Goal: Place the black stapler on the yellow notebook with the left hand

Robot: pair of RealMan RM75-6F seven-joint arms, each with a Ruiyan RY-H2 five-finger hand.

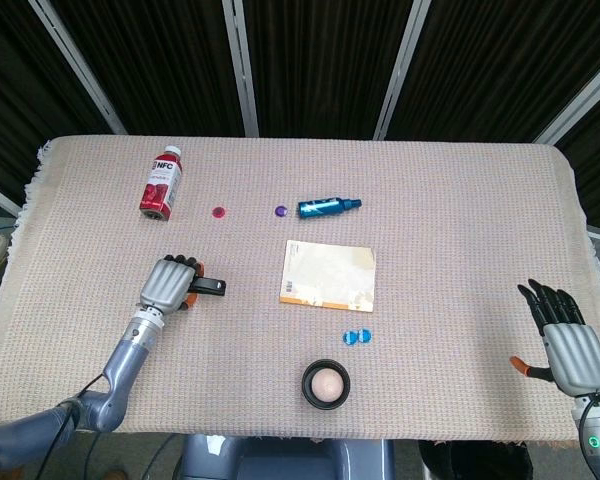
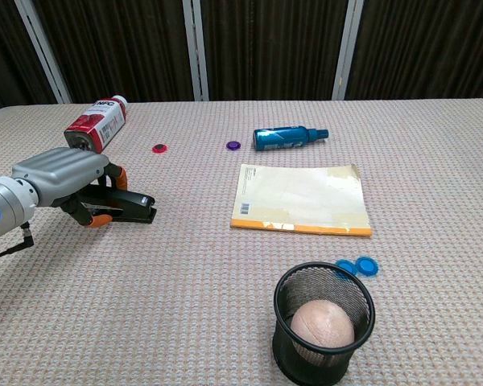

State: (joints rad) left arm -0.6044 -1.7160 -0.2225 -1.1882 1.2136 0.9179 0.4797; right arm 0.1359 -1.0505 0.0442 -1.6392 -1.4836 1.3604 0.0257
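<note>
The black stapler point(image 1: 212, 287) point(image 2: 133, 207) lies on the cloth, left of the yellow notebook point(image 1: 329, 273) point(image 2: 302, 199). My left hand point(image 1: 170, 283) point(image 2: 64, 177) sits over the stapler's left part, fingers curled down across its top and thumb at its near side, so it grips the stapler. Only the stapler's right end shows past the fingers, and it still rests on the table. The notebook lies flat near the table's middle with nothing on it. My right hand point(image 1: 565, 345) is open at the right front edge, fingers spread, holding nothing; only the head view shows it.
A red bottle point(image 1: 161, 181) point(image 2: 97, 125) lies behind the left hand. A blue bottle point(image 1: 328, 207) point(image 2: 288, 137) lies behind the notebook, with a pink cap point(image 1: 218, 212) and a purple cap point(image 1: 281, 211) to its left. A mesh cup point(image 1: 326, 383) point(image 2: 324, 322) holding a ball and two blue caps point(image 1: 357, 336) sit in front.
</note>
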